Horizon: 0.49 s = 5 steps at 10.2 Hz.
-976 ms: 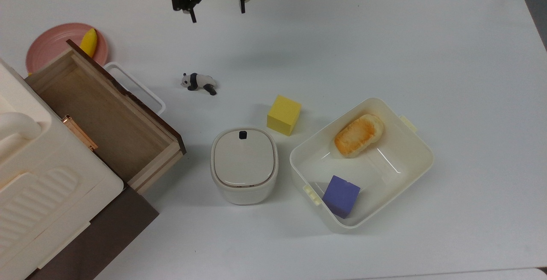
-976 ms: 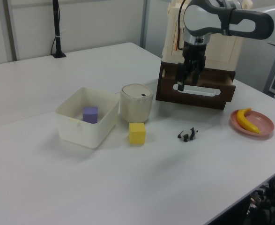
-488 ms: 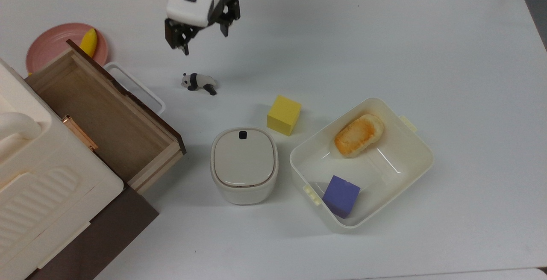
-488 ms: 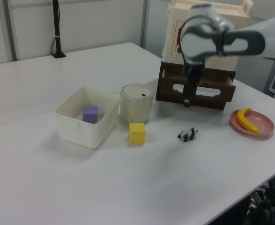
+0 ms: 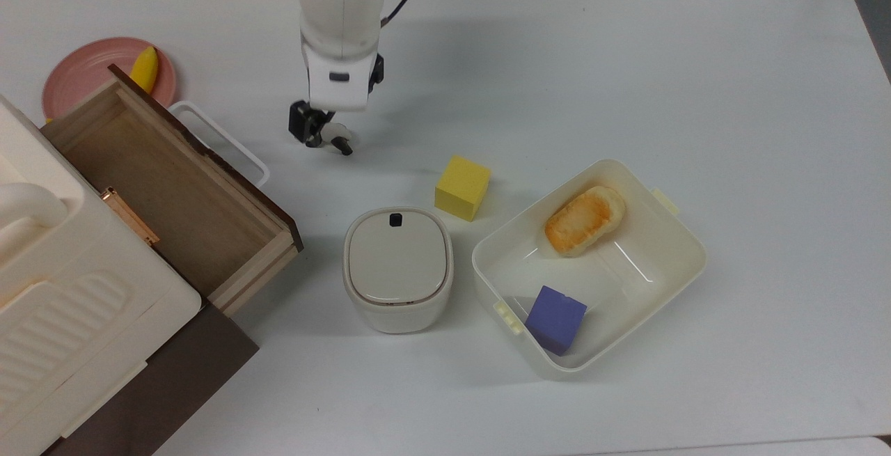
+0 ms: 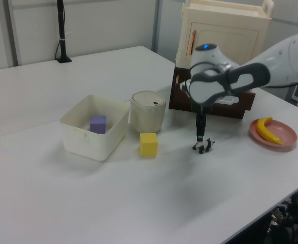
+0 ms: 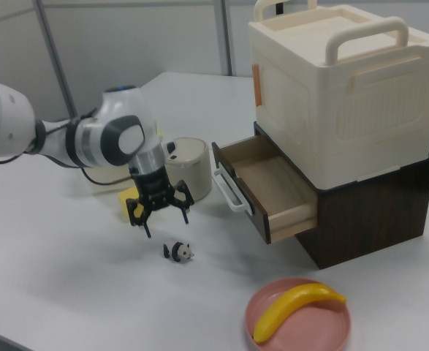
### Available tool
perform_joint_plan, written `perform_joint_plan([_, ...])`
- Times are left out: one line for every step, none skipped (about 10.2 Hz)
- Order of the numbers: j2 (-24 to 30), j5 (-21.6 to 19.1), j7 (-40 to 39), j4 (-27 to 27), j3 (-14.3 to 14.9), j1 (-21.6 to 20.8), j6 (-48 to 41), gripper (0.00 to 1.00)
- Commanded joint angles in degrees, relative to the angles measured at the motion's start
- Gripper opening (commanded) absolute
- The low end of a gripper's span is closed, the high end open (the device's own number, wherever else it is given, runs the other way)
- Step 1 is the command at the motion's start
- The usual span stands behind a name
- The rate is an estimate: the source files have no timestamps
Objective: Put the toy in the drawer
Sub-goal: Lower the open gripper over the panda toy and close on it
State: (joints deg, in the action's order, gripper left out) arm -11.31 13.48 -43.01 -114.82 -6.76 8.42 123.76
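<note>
We are hovering the gripper (image 7: 159,213), jaws spread wide, just above the toy (image 7: 178,251), standing right of the open drawer (image 5: 167,184) in the top view. It is probably light, rigid and slippery, so we are aiming across its body.

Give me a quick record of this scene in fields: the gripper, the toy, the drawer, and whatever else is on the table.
gripper: open, just above the toy, not touching it
toy: panda, on the table, outside the drawer
drawer: pulled open, nothing inside
bin: holds bread and purple cube
yellow cube: on the table beside the bin
lidded container: closed
plate: holds banana
</note>
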Motion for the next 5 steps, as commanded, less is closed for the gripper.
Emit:
perform_joint_plan([-3.27, 2.6, -6.2, -0.32, 0.34, 0.72, 1.66, 1.0])
perform_joint_plan([-3.8, 4.17, -6.56, -0.14, 0.26, 0.72, 1.66, 0.83])
perform_joint_plan([-3.8, 6.19, -7.96, -0.14, 0.26, 0.81, 1.84, 0.67])
perform_joint_plan([-3.72, 6.82, -11.19, -0.14, 0.26, 1.25, 1.84, 0.5])
perform_joint_plan([-3.63, 6.91, -14.88, -0.05, 0.34, 1.6, 1.58, 0.39])
